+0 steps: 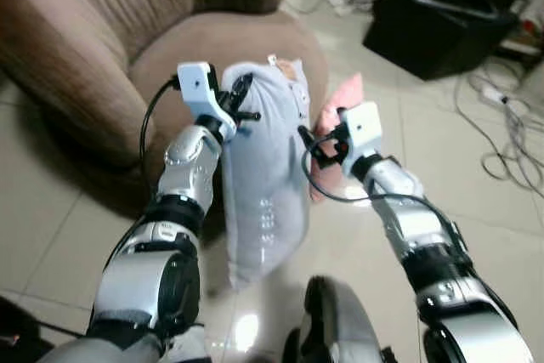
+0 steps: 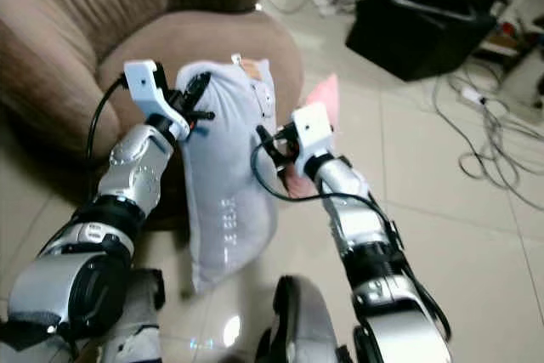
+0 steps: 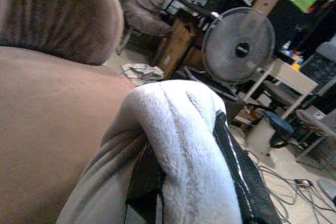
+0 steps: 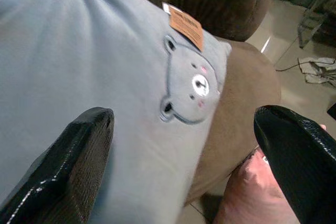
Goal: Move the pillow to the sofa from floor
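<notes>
The left gripper [image 1: 240,99] pinches a fold at the upper edge of the light grey pillow [image 1: 268,184]; in the left wrist view the cloth bunches between its black fingers [image 3: 239,161], so the hold is on fabric and not on the stuffed body. The pillow hangs down from that pinch, clear of the tiled floor [image 1: 51,210], its top corner just over the front edge of the brown sofa [image 1: 93,57] seat, which lies beyond and to the left of the left gripper. Most of the pillow's weight dangles below the gripper, so my guess is that the fold could slip out, or the lower end could catch on the seat front and drag the pillow back down. The right gripper [image 1: 316,144] stands spread just beside the pillow's right face, touching nothing that I can see; its fingers [image 4: 68,166] frame the bear patch in the right wrist view. Below and beyond it a pink cushion [image 1: 344,104] lies on the floor, which it could snag by mistake. By count: one grey pillow, one pink cushion, one sofa, two grippers.
</notes>
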Motion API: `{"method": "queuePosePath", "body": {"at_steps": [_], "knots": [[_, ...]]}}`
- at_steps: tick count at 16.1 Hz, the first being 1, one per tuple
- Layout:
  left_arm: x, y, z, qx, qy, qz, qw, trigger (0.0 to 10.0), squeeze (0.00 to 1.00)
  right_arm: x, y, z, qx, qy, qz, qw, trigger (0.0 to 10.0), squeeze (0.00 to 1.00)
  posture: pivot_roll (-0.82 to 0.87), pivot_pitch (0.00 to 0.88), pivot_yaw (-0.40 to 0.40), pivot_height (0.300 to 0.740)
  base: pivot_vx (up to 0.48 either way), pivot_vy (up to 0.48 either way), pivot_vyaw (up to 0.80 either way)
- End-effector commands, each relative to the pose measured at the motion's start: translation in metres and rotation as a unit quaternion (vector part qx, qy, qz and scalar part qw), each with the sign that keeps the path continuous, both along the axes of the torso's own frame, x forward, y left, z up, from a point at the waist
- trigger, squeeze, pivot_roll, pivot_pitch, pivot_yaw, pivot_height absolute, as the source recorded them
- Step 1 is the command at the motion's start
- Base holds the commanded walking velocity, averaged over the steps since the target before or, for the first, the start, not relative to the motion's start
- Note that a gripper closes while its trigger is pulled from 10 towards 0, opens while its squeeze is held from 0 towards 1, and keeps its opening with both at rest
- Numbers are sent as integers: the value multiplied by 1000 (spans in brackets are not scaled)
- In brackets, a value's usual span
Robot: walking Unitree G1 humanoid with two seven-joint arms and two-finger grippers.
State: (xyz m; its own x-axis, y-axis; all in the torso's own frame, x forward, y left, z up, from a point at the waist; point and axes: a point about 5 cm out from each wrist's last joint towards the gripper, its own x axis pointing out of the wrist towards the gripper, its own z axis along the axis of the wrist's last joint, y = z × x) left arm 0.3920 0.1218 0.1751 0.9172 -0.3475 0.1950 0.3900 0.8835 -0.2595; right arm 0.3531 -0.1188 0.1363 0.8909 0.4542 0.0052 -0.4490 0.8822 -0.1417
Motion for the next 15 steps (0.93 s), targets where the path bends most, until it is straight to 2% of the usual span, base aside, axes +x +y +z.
{"method": "queuePosePath", "body": {"at_steps": [1,4,5,8,11,13,15], "knots": [[1,-4,10,4,-28,0,1000,0,0,-6,-13,-11,-9,26,-15,1000,10000,0,113,101,-179,676,0,0,0],[1,-1,8,8,-22,10,1000,0,0,-28,-20,-25,-17,57,-21,998,10000,0,107,101,-185,706,0,0,0],[3,2,9,12,-17,21,1000,0,0,-44,-24,-34,-24,74,-14,997,10000,0,101,104,-188,716,0,0,0],[7,8,16,20,-20,37,999,0,0,-71,-35,-54,-37,114,-20,993,10000,0,87,103,-191,740,0,0,0],[9,8,26,23,-31,42,998,0,0,-82,-33,-56,-36,123,-21,992,10000,0,72,100,-182,740,0,0,0],[7,-1,25,39,-32,24,998,0,0,-87,-37,-60,-36,134,-35,990,10000,0,66,98,-175,740,0,0,0],[3,-16,25,58,-44,-9,997,0,0,-86,-34,-59,-31,133,-40,990,10000,0,67,100,-169,740,0,0,0]]}}
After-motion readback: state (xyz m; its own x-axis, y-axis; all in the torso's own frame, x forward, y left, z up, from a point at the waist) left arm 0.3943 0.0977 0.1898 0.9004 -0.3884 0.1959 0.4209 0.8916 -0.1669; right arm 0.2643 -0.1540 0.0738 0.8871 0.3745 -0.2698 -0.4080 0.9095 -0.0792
